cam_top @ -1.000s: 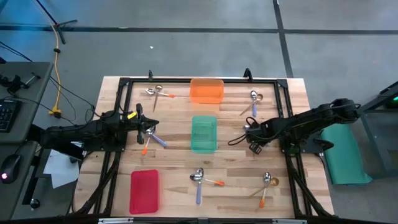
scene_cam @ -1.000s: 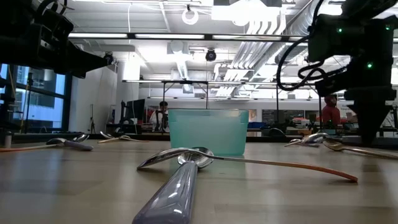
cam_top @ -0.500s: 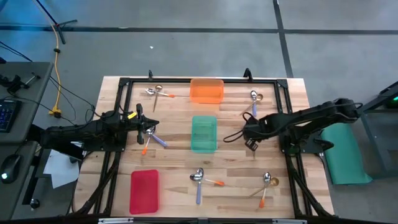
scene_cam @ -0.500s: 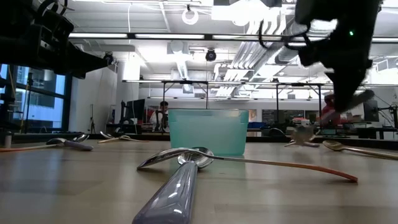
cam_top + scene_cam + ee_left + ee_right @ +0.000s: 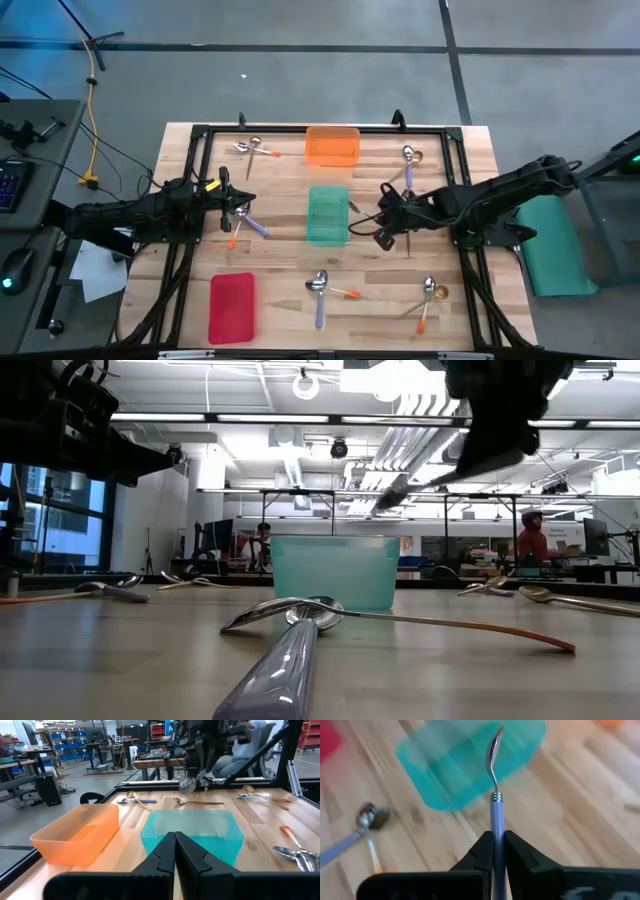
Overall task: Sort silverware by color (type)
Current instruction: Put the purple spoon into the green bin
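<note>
One purple-handled spoon (image 5: 493, 785) is pinched in the right hand (image 5: 494, 851) beside the green tray (image 5: 327, 215); left hand (image 5: 174, 851) pressed together

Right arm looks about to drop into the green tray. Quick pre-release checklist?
1. Right pincer shut on purple-handled spoon: ok.
2. Spoon lifted off the table: ok.
3. Spoon bowl over the green tray: not ok, it only reaches the tray's right rim.
4. Green tray empty: ok.
5. Left pincer shut, parked left of the tray, out of the path: ok.
</note>
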`<action>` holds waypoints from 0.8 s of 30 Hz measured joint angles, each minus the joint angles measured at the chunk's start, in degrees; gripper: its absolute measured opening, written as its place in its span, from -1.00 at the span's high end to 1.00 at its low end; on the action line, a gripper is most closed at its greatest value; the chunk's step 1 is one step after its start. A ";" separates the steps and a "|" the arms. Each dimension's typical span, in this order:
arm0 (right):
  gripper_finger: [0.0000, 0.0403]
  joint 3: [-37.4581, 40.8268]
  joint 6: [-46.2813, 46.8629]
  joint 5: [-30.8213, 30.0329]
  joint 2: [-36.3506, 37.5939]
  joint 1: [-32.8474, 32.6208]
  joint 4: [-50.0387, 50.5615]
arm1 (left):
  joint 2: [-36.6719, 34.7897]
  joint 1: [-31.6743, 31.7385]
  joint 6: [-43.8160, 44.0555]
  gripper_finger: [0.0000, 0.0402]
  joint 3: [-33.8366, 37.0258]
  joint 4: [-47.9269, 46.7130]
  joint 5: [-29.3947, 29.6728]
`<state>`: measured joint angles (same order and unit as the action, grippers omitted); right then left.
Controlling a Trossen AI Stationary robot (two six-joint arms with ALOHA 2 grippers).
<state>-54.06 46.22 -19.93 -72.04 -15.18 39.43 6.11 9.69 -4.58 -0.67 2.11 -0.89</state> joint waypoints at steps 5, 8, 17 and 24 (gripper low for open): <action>0.93 -1.52 -2.66 -3.93 -1.97 -1.63 -3.71 | 0.00 0.00 0.00 1.00 0.00 -0.32 0.00; 0.93 -1.91 -3.88 -4.07 -4.90 -2.53 -8.71 | -0.01 0.00 0.02 1.00 0.00 -0.45 0.02; 0.96 -1.91 -4.25 -12.60 -16.63 -1.43 -28.57 | -0.02 0.02 1.36 1.00 0.00 -0.80 0.04; 0.98 -1.92 -1.91 -8.60 -21.55 3.05 -34.63 | -0.01 0.02 1.34 1.00 0.00 -1.03 0.03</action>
<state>-55.98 44.31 -28.53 -93.59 -12.12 4.80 6.10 9.72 -3.24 -0.67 1.08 -0.85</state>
